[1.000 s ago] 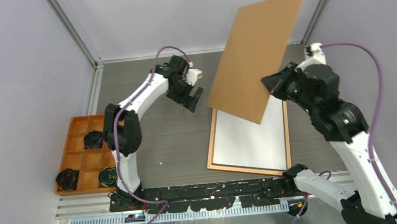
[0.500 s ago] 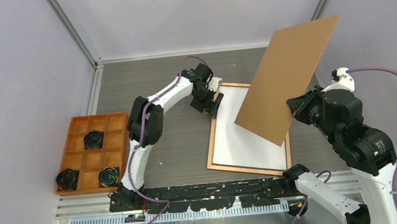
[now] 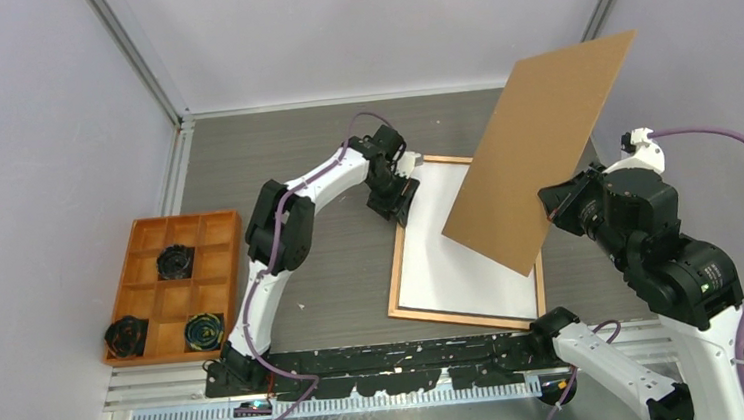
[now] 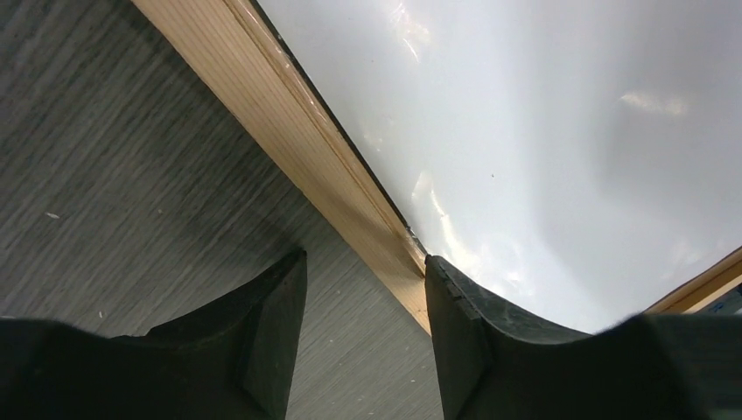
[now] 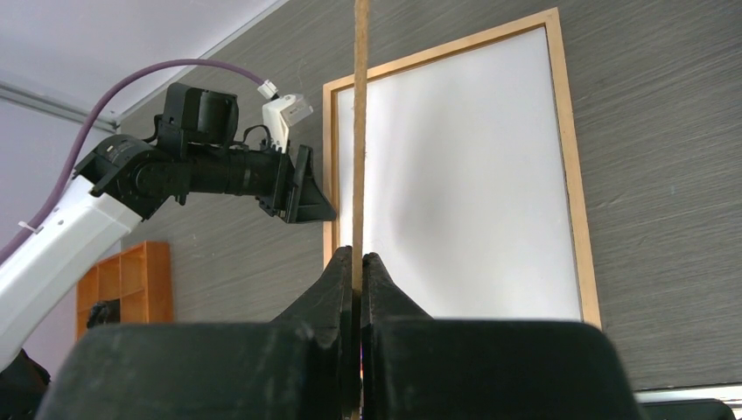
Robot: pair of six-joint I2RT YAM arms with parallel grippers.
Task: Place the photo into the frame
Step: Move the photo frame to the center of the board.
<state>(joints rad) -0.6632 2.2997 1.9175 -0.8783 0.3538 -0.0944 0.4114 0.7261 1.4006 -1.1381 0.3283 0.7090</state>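
The frame lies flat on the table, right of centre. Inside its rails lies the photo, plain white side up. My left gripper is down at the frame's far left corner. In the left wrist view it stands open astride the wooden rail, one finger over the table and the other over the white photo. My right gripper is shut on the edge of the brown fibreboard back, held tilted in the air above the frame's right side.
An orange compartment tray with black round items sits at the left edge of the table. Grey walls and metal corner posts close in the back and sides. The arm bases and a black rail run along the near edge.
My left arm swung right to the frame's far left corner and its jaws narrowed. My right arm carried the fibreboard back to the right and toward the near edge, then held still.
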